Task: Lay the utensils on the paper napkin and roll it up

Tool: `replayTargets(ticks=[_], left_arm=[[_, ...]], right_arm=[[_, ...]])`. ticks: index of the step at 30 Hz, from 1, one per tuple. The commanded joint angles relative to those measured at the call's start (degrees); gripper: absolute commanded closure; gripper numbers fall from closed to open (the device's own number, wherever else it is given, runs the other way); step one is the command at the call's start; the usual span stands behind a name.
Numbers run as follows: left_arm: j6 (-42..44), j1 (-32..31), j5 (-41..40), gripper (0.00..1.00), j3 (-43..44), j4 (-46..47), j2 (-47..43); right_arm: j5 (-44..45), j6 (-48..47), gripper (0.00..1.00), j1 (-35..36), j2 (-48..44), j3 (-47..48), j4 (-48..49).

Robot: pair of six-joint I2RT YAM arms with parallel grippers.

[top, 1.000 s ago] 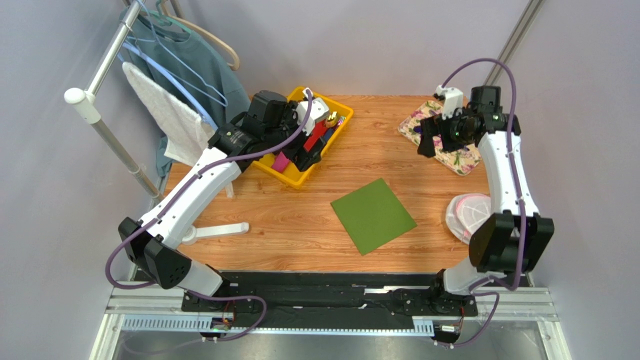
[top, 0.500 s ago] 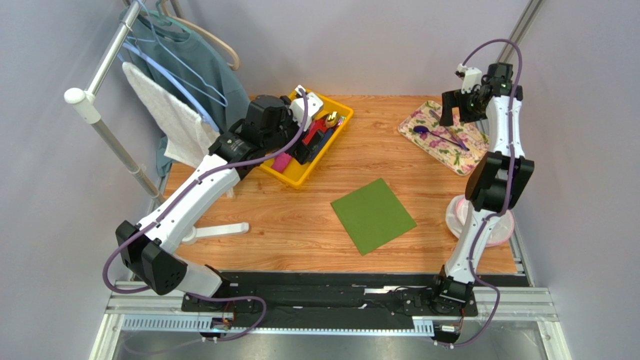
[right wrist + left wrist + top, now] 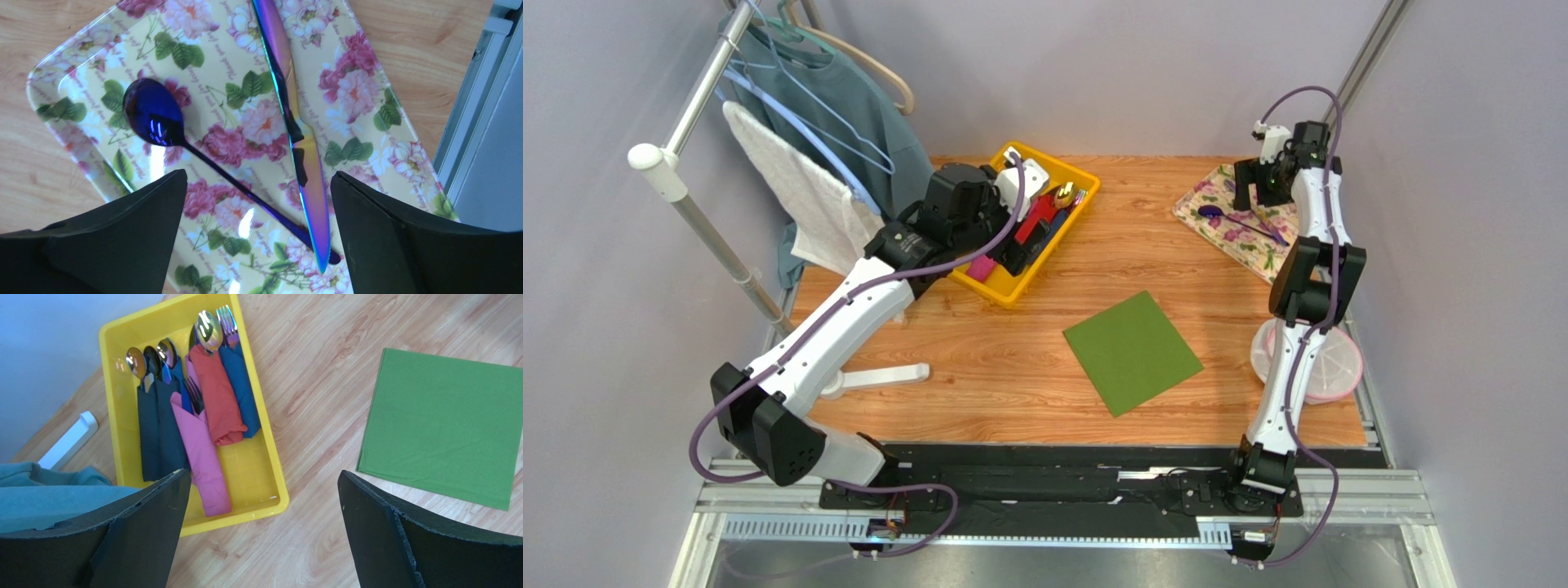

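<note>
The green paper napkin (image 3: 1133, 352) lies flat mid-table; it also shows in the left wrist view (image 3: 445, 425). A dark iridescent spoon (image 3: 153, 116) and an iridescent knife (image 3: 301, 147) lie crossed on the cream floral tray (image 3: 362, 92), seen at the back right in the top view (image 3: 1247, 227). My right gripper (image 3: 258, 245) is open above them, holding nothing. My left gripper (image 3: 261, 530) is open and empty above the yellow bin (image 3: 270, 496).
The yellow bin (image 3: 1014, 292) holds several rolled napkin bundles (image 3: 202, 450) with cutlery heads sticking out. A clothes rack with a towel and hangers (image 3: 799, 184) stands at the left. A pink and white lidded bowl (image 3: 1326, 361) sits at the right edge.
My right arm has swung down and forward, from high over the floral tray to stretched low above it. My left arm has barely shifted near the yellow bin.
</note>
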Motion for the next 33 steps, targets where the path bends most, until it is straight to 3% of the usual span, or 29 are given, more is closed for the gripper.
replayTargets(ticks=[1, 3, 14, 22, 25, 33], left_arm=[[-1.79, -0.33, 1.28, 0.01, -0.57, -0.19, -1.54], [-2.06, -0.33, 1.46, 0.01, -0.74, -0.45, -1.37], [-1.18, -0.24, 0.06, 0.01, 0.75, -2.39, 1.01], [-0.92, -0.33, -0.73, 0.01, 3.21, -4.23, 3.03], [-1.26, -0.33, -0.91, 0.01, 4.00, -5.20, 3.38], [-1.53, -0.33, -1.61, 0.01, 5.41, -7.22, 3.38]], right_arm=[[3.11, 2.04, 0.20, 0.88, 2.08, 2.77, 9.82], [4.59, 1.69, 0.27, 1.49, 3.31, 2.77, 11.50], [9.35, -3.49, 0.33, 3.43, 8.85, 3.21, 17.75], [7.15, -3.24, 0.45, 3.43, 10.61, 5.58, 11.96], [6.10, 0.00, 0.45, 2.81, 11.22, 7.51, 7.65], [0.74, 11.96, 0.32, 0.09, 10.87, 5.94, 2.11]])
